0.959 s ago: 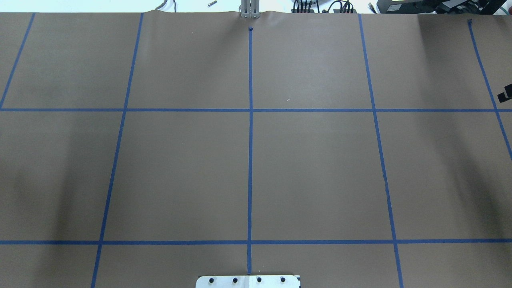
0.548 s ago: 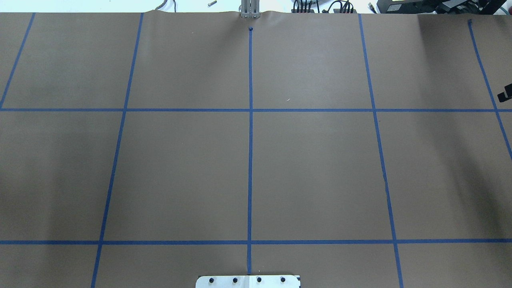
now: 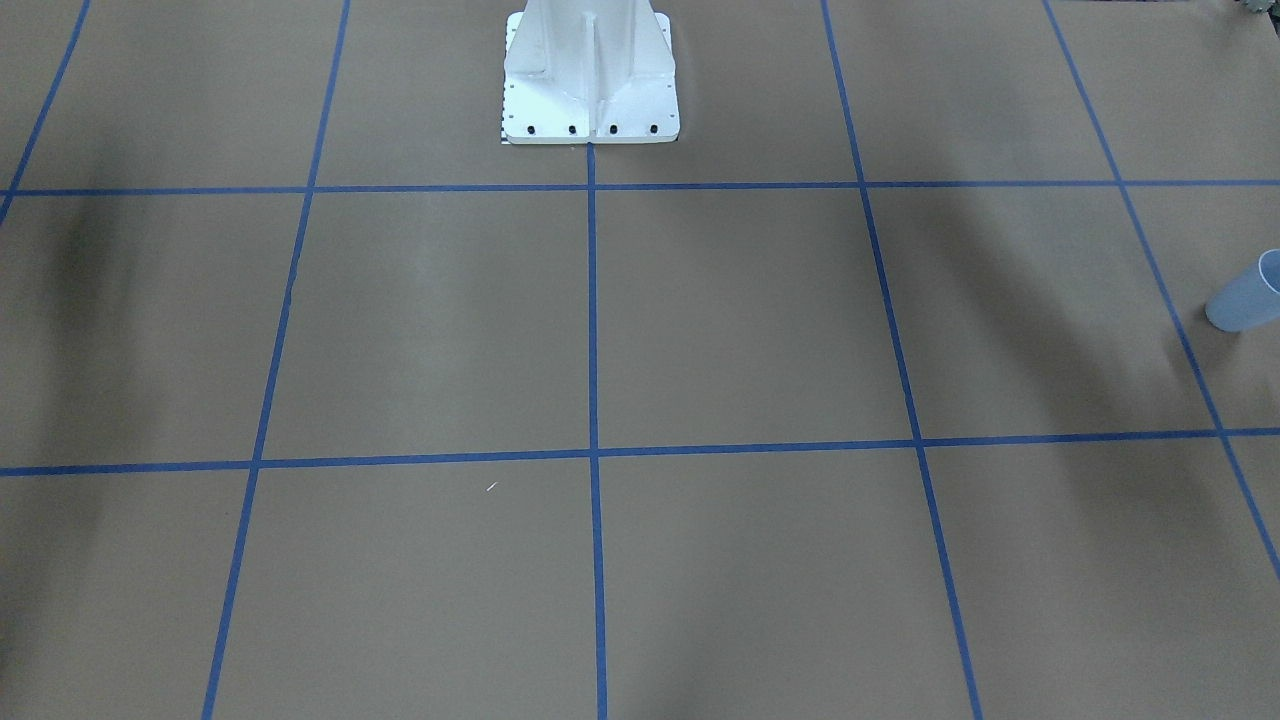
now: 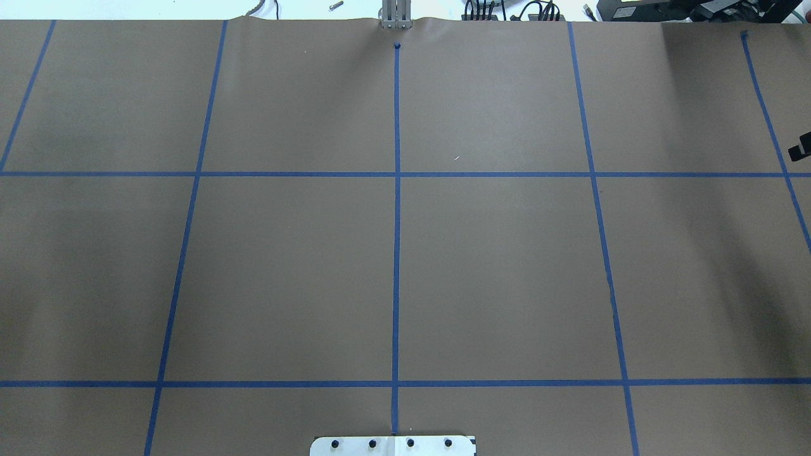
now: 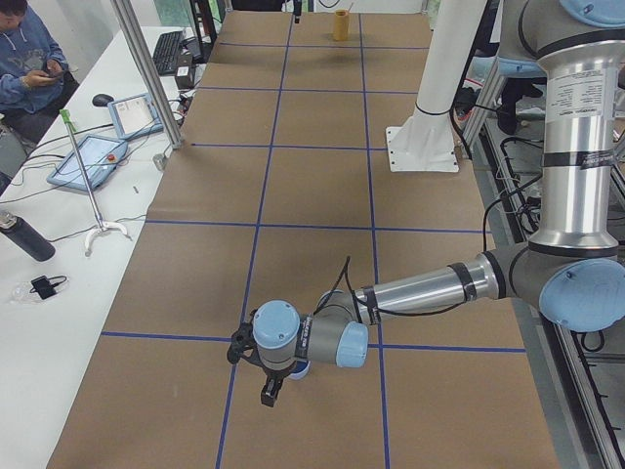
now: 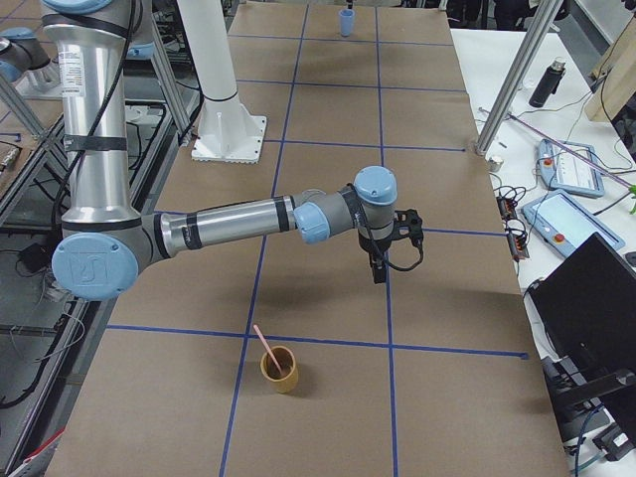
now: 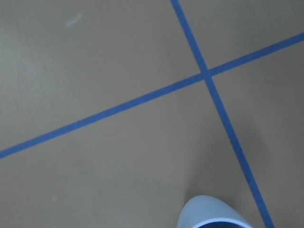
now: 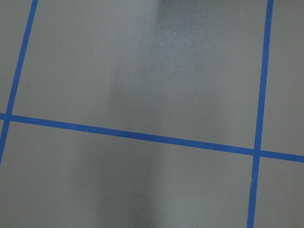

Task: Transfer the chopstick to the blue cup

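The pale pink chopstick (image 6: pixel 262 341) stands tilted in a brown cup (image 6: pixel 279 370) at the table's right end. The blue cup (image 3: pixel 1245 295) stands upright at the table's left end; its rim shows at the bottom of the left wrist view (image 7: pixel 211 216). My left gripper (image 5: pixel 269 389) hangs well above the table near the blue cup (image 5: pixel 301 370), which its wrist mostly hides. My right gripper (image 6: pixel 378 268) hangs above the paper, a grid square away from the brown cup. I cannot tell whether either gripper is open or shut. Neither visibly holds anything.
Brown paper with blue tape lines (image 4: pixel 396 253) covers the table. The white robot base (image 3: pixel 590 80) stands at the near middle edge. A black sliver of the right gripper (image 4: pixel 801 147) shows at the overhead view's right edge. A side bench with tablets (image 5: pixel 88 161) and a seated person (image 5: pixel 29 59) lies beyond the table.
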Tool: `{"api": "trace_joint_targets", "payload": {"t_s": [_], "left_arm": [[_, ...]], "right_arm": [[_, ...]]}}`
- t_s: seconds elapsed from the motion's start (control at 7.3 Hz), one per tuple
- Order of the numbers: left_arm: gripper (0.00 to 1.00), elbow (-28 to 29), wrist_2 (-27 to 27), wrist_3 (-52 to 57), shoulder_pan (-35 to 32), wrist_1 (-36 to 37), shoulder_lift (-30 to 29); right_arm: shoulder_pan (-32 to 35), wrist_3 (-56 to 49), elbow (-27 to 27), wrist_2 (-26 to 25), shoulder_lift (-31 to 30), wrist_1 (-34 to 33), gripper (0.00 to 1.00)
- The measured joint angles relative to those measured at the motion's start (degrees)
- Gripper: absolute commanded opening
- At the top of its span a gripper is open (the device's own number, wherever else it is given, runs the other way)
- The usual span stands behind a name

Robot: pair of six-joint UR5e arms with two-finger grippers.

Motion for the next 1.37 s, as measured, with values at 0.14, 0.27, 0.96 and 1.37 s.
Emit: {"api": "trace_joint_targets", "payload": {"t_s": [0.14, 0.27, 0.96, 1.37], "left_arm": [[0.98, 1.0, -0.02, -0.38, 0.1, -0.53, -0.06], [0.98, 2.09, -0.08, -0.58, 0.18, -1.42, -0.12], [0.96, 3.99, -3.38, -0.7, 0.54, -2.57, -0.22], [0.0, 4.21, -3.64, -0.72, 1.6, -2.74, -0.35]], "right_arm": [[0.01, 0.0, -0.02, 0.0, 0.0, -0.02, 1.0], [0.01, 0.0, -0.06, 0.0, 0.0, -0.02, 1.0], [0.04, 0.05, -0.01, 0.06, 0.0, -0.03, 1.0], [0.02, 0.09, -0.06, 0.09, 0.0, -0.07, 1.0]]}}
